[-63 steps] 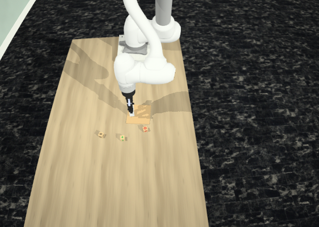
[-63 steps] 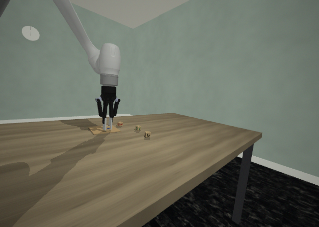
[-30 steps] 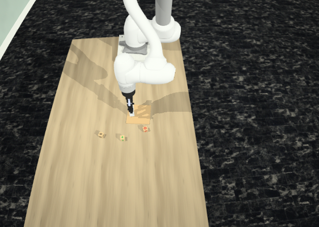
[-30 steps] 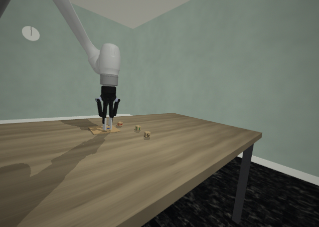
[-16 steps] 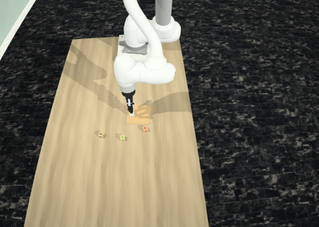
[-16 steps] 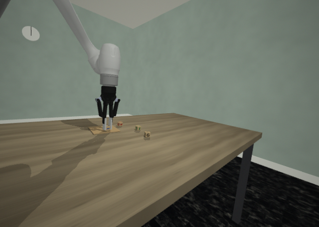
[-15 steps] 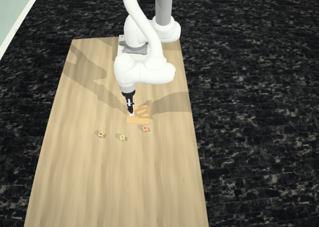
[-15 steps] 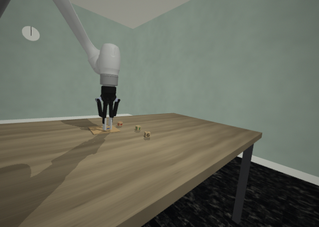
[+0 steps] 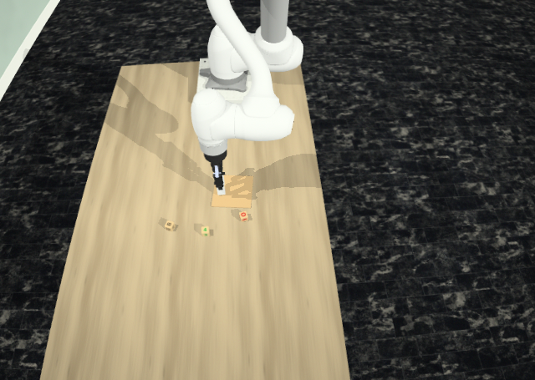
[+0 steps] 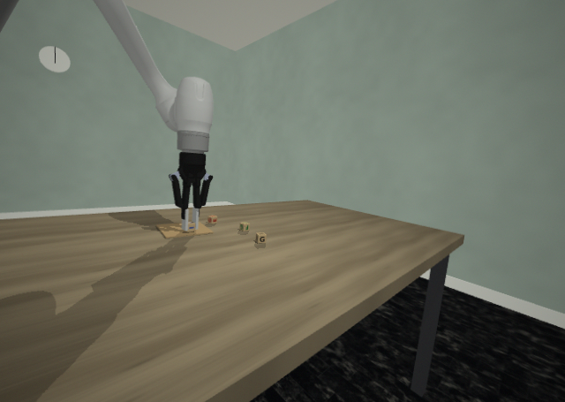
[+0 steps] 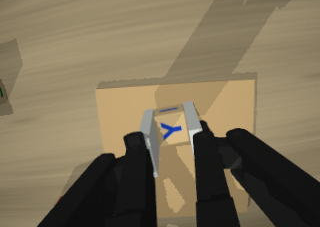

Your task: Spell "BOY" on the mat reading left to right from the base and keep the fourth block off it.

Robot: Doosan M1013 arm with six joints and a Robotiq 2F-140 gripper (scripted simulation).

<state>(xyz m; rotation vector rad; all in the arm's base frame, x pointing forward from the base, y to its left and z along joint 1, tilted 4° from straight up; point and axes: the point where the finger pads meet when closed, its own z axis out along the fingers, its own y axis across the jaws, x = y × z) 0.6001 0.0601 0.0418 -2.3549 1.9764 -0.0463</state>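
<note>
wooden table, streaky grain, matt. smooth, matt tan mat. arm in smooth white, softly glossy. black gripper, plastic-looking. blocks look like pale wood.

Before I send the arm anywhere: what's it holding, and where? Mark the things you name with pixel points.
The Y block (image 11: 172, 129), gripped by two opposite side faces between the jaws.
</note>
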